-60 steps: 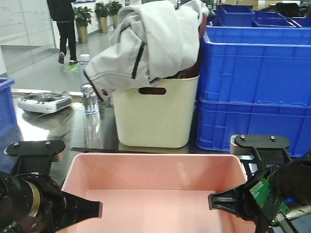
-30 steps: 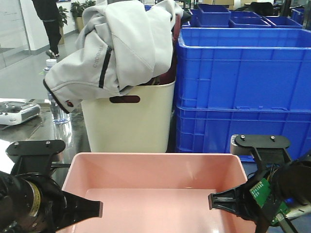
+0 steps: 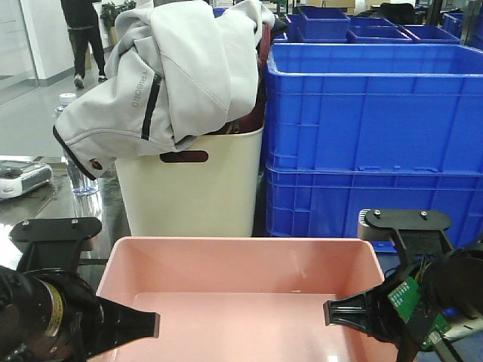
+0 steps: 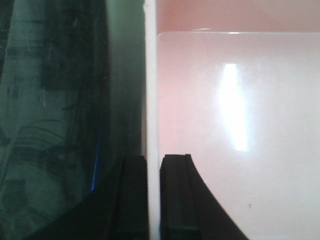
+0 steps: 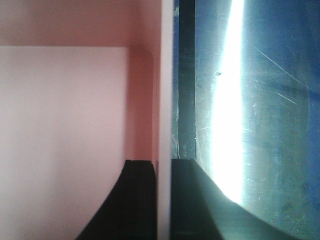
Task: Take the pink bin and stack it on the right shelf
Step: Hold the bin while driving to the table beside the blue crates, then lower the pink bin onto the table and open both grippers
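The shallow pale pink plastic bin [image 3: 241, 302] lies nearest, in the middle, with the left gripper [image 4: 153, 170] astride its left wall and the right gripper [image 5: 162, 170] astride its right wall, one finger inside and one outside each. Behind it stands the tall cream plastic tub [image 3: 189, 188] with a grey fabric jacket [image 3: 181, 68] draped over its rim. Just right of the tub are stacked ribbed blue plastic crates [image 3: 377, 113], and to its left a clear plastic bottle [image 3: 75, 166] stands on the dark glossy deck [image 4: 55, 100].
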Motion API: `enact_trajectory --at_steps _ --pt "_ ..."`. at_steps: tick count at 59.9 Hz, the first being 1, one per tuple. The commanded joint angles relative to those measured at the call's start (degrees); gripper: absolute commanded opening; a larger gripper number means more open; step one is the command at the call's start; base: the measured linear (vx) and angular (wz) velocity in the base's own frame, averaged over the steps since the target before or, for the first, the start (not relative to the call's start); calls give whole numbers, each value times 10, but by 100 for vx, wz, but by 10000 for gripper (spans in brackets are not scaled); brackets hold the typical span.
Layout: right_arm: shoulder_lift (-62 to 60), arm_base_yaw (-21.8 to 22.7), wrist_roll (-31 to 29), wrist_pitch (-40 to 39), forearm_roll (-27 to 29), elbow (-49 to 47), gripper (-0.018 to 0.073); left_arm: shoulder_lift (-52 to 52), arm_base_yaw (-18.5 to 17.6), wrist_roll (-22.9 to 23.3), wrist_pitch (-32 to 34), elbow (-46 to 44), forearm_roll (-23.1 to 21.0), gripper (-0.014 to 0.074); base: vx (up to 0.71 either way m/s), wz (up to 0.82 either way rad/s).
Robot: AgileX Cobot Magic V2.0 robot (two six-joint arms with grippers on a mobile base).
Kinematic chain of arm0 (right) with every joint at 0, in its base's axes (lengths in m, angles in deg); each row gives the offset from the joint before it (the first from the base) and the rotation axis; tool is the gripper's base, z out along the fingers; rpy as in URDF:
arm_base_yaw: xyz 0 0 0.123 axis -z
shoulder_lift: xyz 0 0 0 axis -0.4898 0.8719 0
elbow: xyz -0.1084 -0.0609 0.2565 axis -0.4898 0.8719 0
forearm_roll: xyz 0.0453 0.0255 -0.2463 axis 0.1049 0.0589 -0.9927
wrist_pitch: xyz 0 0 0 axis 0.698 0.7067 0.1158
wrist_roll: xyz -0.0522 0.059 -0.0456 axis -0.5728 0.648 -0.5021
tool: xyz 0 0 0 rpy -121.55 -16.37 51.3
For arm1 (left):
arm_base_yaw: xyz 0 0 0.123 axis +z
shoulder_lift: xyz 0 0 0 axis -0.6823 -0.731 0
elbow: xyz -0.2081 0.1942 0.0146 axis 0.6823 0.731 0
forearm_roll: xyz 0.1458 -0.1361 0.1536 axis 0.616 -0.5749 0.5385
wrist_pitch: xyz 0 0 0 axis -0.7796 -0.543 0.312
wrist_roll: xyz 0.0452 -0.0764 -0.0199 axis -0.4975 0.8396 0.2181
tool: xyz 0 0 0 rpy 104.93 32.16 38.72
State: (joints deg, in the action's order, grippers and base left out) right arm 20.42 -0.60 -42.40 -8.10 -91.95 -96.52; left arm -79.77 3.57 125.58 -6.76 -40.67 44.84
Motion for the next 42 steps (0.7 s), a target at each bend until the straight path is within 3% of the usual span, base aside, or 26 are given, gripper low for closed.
enact_trajectory --at_steps 1,18,25,33,42 --pt "-16 6 -4 -8 -51 -15 1 21 1 3 1 -14 40 59 0 0" --pt "-16 6 0 -14 -54 -15 1 21 1 3 4 -14 43 59 0 0" --pt "-13 6 -29 -19 -57 -15 1 21 1 2 3 -14 57 59 0 0" --pt "7 6 -69 -64 -39 -20 2 16 5 -36 3 -14 68 62 0 0" --pt "58 6 -103 -67 -7 -63 29 6 42 -72 1 -14 66 105 0 0"
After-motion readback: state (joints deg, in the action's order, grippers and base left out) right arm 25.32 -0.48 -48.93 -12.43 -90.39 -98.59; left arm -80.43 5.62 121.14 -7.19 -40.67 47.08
